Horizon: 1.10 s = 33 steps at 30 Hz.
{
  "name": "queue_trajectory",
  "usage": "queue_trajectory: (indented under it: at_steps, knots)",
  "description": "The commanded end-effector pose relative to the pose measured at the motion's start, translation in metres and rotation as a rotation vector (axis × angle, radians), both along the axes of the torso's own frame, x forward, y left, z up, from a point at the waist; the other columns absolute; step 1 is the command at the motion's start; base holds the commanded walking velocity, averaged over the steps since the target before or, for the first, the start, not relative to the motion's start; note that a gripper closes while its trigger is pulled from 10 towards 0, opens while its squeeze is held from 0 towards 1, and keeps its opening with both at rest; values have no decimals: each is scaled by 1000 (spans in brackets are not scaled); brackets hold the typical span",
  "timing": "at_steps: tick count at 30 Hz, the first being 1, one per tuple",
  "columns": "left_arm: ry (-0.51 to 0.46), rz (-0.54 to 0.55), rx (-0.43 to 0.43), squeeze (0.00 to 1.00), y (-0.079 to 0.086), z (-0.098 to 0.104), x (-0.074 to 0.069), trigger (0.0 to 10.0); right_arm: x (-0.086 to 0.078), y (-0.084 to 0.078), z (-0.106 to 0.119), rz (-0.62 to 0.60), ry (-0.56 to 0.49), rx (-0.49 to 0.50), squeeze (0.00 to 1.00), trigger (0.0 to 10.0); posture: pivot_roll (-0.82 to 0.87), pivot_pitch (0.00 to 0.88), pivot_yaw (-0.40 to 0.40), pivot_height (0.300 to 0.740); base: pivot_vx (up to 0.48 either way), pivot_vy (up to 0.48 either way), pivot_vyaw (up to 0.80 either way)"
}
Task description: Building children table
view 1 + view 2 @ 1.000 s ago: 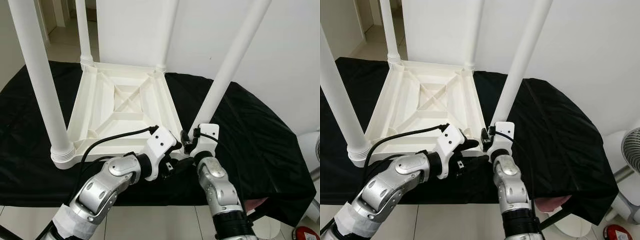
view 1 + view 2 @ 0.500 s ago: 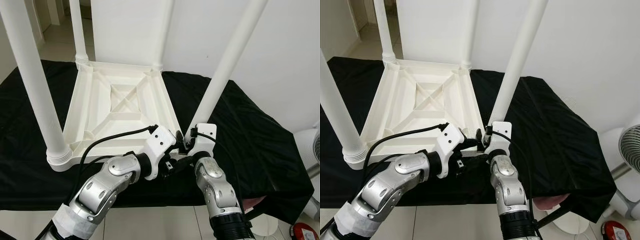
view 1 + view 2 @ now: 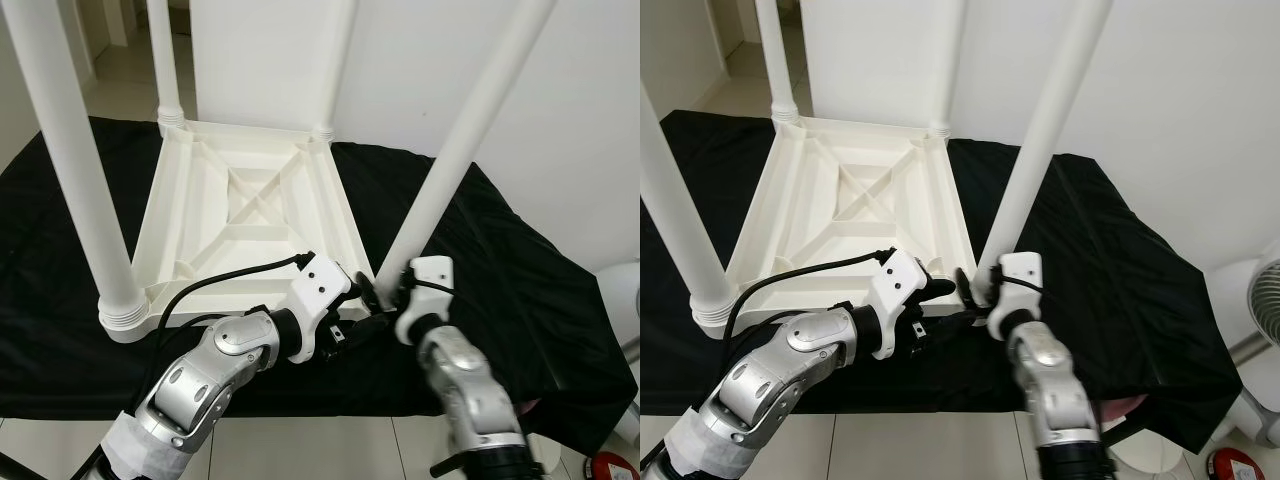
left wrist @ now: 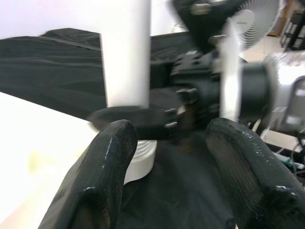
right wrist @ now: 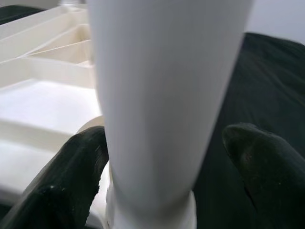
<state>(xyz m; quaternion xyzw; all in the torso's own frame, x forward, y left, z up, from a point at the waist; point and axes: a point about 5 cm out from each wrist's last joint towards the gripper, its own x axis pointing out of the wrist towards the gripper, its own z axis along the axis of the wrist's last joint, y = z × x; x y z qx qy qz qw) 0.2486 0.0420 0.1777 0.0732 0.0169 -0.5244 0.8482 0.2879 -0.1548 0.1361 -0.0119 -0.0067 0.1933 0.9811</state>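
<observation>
We see the white children's table (image 3: 245,215) lying upside down on a surface covered with black cloth (image 3: 520,270), its ribbed underside facing up and four white legs rising from its corners. The near right leg (image 3: 455,160) leans up toward the right, its base seated in the near right corner just beyond both arms.

Our right gripper (image 5: 162,157) sits at the foot of that leg, its jaws spread with one black finger on each side of the white tube; we cannot tell whether the pads touch it. Our left gripper (image 4: 176,167) hovers just left of the same corner, jaws released and apart, pointing toward the leg's collar and the right gripper's fingers.

A white fan (image 3: 1265,300) stands on the floor at the far right.
</observation>
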Motion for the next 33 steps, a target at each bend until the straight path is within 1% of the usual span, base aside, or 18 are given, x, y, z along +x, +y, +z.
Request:
queue_trajectory:
  at_steps: [1,3,5,6,7,8,10,11,13,15,18,19,21,24,27,31,32,33]
  knots:
    - [13,-46,8,0,-3,-1,-4,10000,-1,-7,-1,44,-9,0,0,10000,23,0,-141,740,0,0,0]
    - [14,-49,10,0,-3,-1,-4,10000,1,-20,0,119,2,4,0,10000,19,0,-139,740,0,0,0]
    - [14,-49,10,0,-3,-1,-4,10000,1,-20,0,119,2,4,0,10000,19,0,-139,740,0,0,0]
    - [13,-53,12,0,-3,-1,-3,10000,4,-26,1,203,1,-22,0,10000,17,0,-136,740,0,0,0]
    - [13,-53,12,0,-3,-1,-3,10000,4,-26,1,203,1,-22,0,10000,17,0,-136,740,0,0,0]
    - [13,-54,12,0,-3,-1,-3,10000,5,-28,1,240,6,-33,0,10000,17,0,-136,740,0,0,0]
    - [13,-54,12,0,-3,-1,-3,10000,5,-28,1,240,6,-33,0,10000,17,0,-136,740,0,0,0]
    - [8,-56,12,0,-3,0,-2,10000,9,-27,-5,322,42,-67,0,10000,22,0,-135,740,0,0,0]
    - [6,-57,12,0,-4,0,-2,10000,14,-25,-13,359,74,-94,0,10000,22,0,-135,740,0,0,0]
    - [6,-57,12,0,-4,0,-2,10000,14,-25,-13,359,74,-94,0,10000,22,0,-135,740,0,0,0]
    - [5,-56,13,0,-4,0,-2,10000,19,-18,-19,410,92,-105,0,10000,30,0,-136,740,0,0,0]
    - [5,-56,13,0,-4,0,-2,10000,19,-18,-19,410,92,-105,0,10000,30,0,-136,740,0,0,0]
    - [3,-54,14,0,-4,1,-1,10000,27,-9,-23,435,94,-110,0,10000,34,0,-138,740,0,0,0]
    - [3,-53,14,0,-3,1,-1,10000,29,-7,-24,441,93,-109,0,10000,34,0,-138,740,0,0,0]
    - [-1,-47,11,0,-4,2,0,10000,41,2,-21,429,57,-118,0,10000,40,0,-142,740,0,0,0]
    - [-1,-43,6,0,-5,3,0,10000,46,2,-19,422,45,-121,0,10000,43,0,-149,740,0,0,0]
    - [0,-41,5,0,-5,3,-1,10000,48,1,-19,419,47,-115,0,9529,44,0,-151,740,0,0,0]
    - [1,-38,5,0,-5,2,-1,10000,48,-1,-19,419,45,-117,0,5765,44,0,-152,740,0,0,0]
